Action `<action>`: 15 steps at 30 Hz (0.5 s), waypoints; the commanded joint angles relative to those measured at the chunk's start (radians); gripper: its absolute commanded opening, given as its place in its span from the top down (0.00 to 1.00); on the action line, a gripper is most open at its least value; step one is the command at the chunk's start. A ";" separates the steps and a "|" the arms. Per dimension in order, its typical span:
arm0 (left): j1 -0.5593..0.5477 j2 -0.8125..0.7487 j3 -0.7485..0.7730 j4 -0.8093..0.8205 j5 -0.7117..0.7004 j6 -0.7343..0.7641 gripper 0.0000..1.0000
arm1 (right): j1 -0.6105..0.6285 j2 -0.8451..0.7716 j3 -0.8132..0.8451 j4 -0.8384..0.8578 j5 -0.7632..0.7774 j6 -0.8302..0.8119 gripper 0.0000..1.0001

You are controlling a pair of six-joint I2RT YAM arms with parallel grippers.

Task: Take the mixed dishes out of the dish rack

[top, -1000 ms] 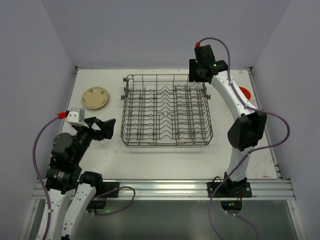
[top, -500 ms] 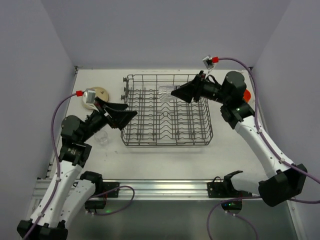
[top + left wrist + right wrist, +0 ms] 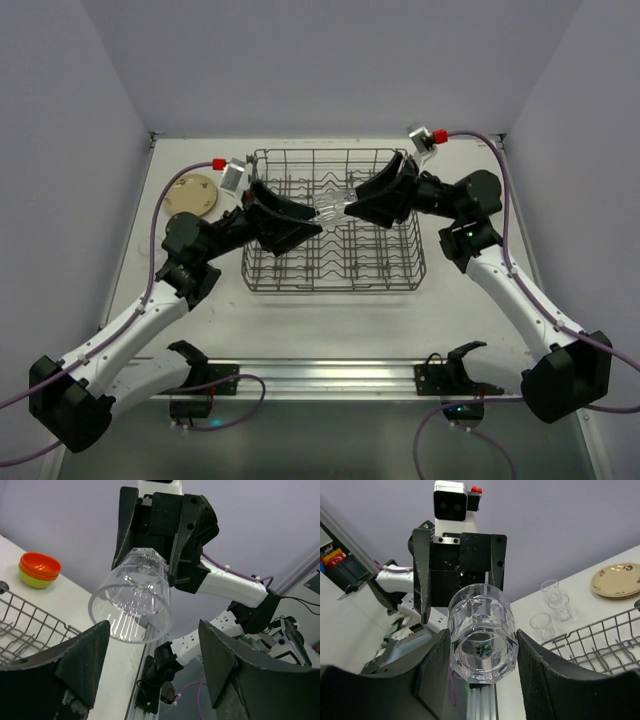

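Observation:
My right gripper [image 3: 347, 207] is shut on a clear glass [image 3: 333, 203] and holds it on its side above the middle of the grey wire dish rack [image 3: 385, 270]. In the right wrist view the glass [image 3: 481, 630] sits between my fingers [image 3: 537, 680], base toward the camera. My left gripper [image 3: 312, 223] is open, facing the glass's mouth from the left, its fingertips just short of the rim [image 3: 125, 630]. A beige plate [image 3: 190, 195] lies on the table left of the rack. Orange bowls stacked on a yellow-green bowl [image 3: 40, 569] stand right of the rack.
Three clear glasses [image 3: 551, 605] stand on the table left of the rack, near the plate [image 3: 616, 580]. The rack's rim [image 3: 35, 615] lies below both grippers. Walls close the table at the back and both sides.
Both arms have swung in over the rack. The right gripper carried the glass from the rack's far right corner to its middle. The left gripper came from the table at the left and now faces the glass.

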 commanded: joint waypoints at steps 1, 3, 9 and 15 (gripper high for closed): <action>-0.046 0.023 0.061 0.100 -0.022 -0.001 0.27 | 0.008 -0.025 -0.006 0.022 -0.006 -0.034 0.68; -0.052 0.037 0.073 0.099 -0.027 0.005 0.42 | 0.011 -0.023 -0.008 0.020 -0.009 -0.035 0.68; -0.070 0.051 0.087 0.102 -0.026 0.014 0.87 | 0.016 -0.014 -0.006 0.033 -0.012 -0.032 0.68; -0.075 0.069 0.092 0.077 -0.035 0.033 1.00 | 0.025 -0.002 -0.020 0.100 -0.043 -0.004 0.54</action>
